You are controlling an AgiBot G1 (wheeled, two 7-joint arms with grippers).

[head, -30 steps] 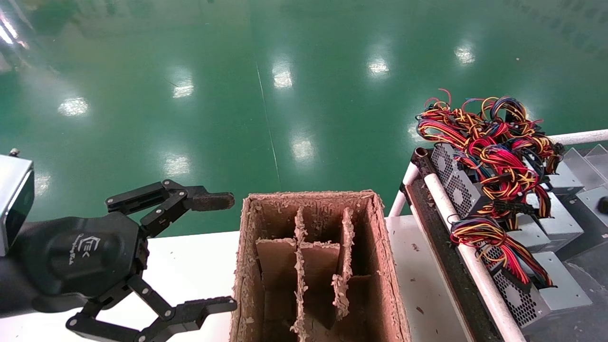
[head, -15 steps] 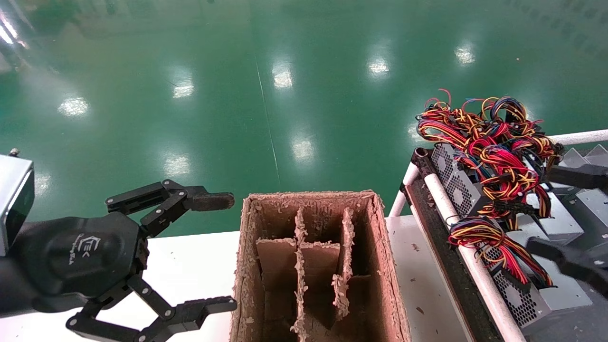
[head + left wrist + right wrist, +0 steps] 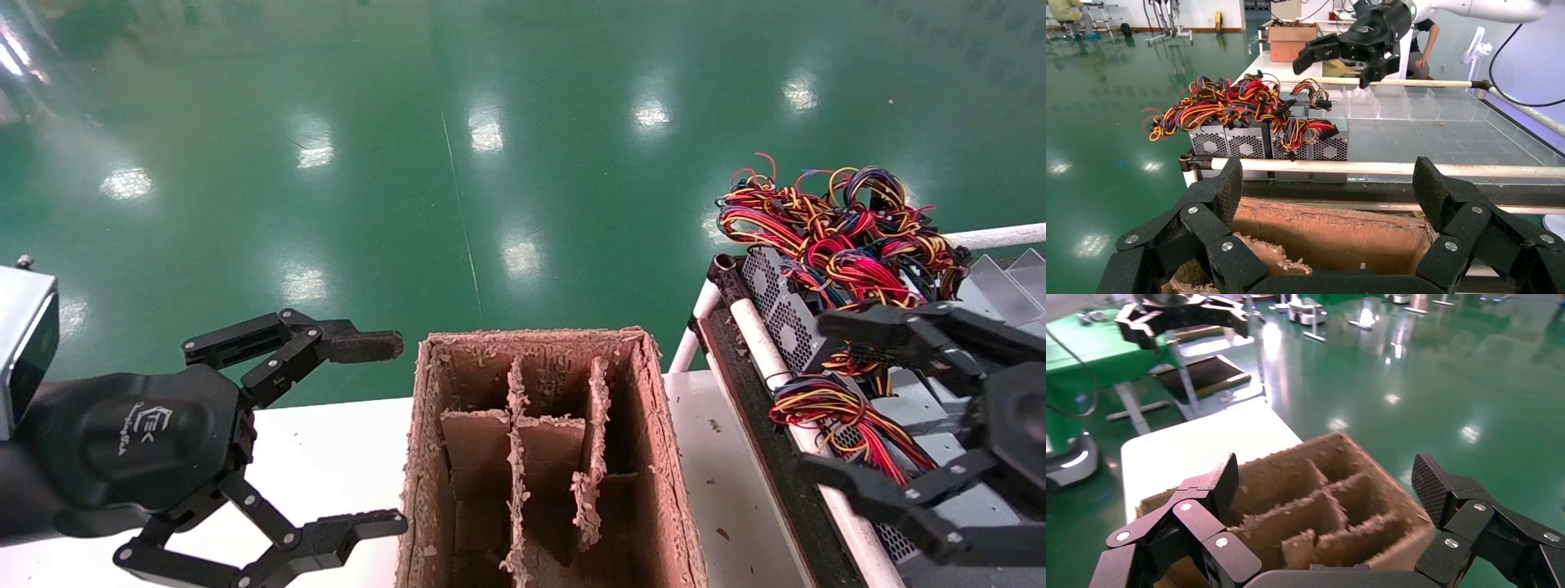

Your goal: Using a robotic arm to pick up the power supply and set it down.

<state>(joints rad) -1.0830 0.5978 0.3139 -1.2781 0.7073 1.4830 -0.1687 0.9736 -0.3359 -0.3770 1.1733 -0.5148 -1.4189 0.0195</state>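
One claw, the right claw (image 3: pixel 825 400), has entered over the power supply (image 3: pixel 866 441)

A glossy green floor (image 3: pixel 458 163) mirrored rows of ceiling lights. A white table (image 3: pixel 327 457) stood in front, and a white-railed cart (image 3: pixel 764 343) sat beside it.

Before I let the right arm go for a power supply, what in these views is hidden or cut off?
- Power supply, head view: partly covered by the open right gripper.
- Farther units' tops: buried under the wire tangle.
- Cardboard box: front cut off by the frame edge.
- Left gripper: idle over the table.
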